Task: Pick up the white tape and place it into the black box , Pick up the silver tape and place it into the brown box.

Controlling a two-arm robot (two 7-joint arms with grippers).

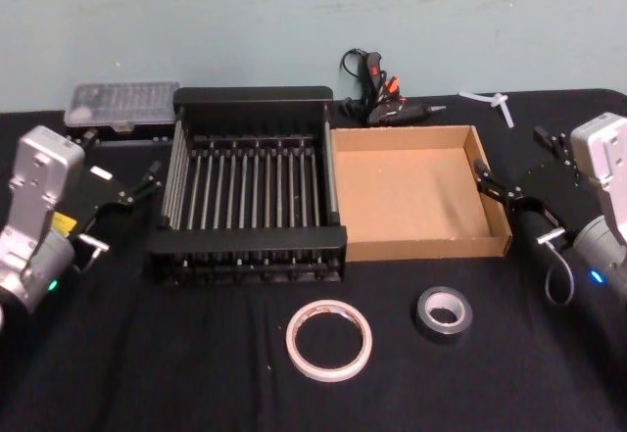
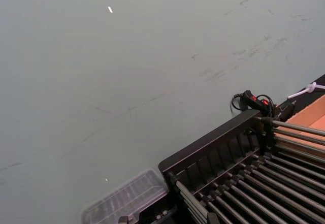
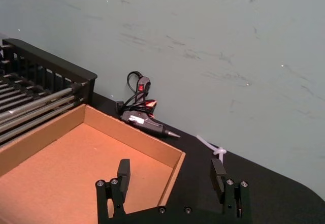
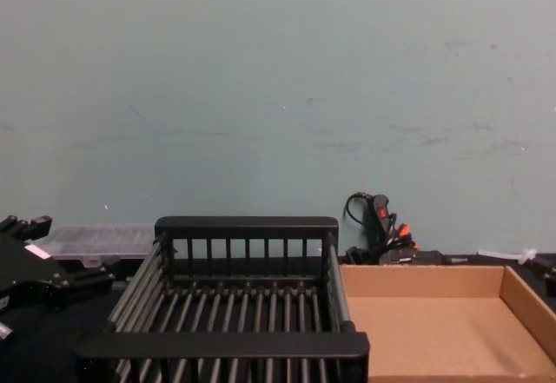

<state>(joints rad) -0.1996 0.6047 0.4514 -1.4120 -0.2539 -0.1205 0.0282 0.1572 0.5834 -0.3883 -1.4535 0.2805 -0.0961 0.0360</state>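
The white tape [image 1: 328,340] lies flat on the black cloth in front of the black box [image 1: 251,100], near the table's front. The silver tape [image 1: 443,312] lies to its right, in front of the brown box [image 1: 416,192]. Both boxes stand side by side and hold nothing; they also show as the black box [image 4: 246,224] and the brown box [image 4: 434,326]. My left gripper [image 1: 125,207] hangs open left of the black box. My right gripper [image 1: 514,202] is open at the brown box's right wall, with its fingers [image 3: 123,170] over that corner.
A clear plastic case [image 1: 122,104] sits at the back left beside the black box. A black glue gun [image 1: 387,94] with its cord lies behind the brown box, and a white tie [image 1: 490,101] lies at the back right. A pale wall closes the back.
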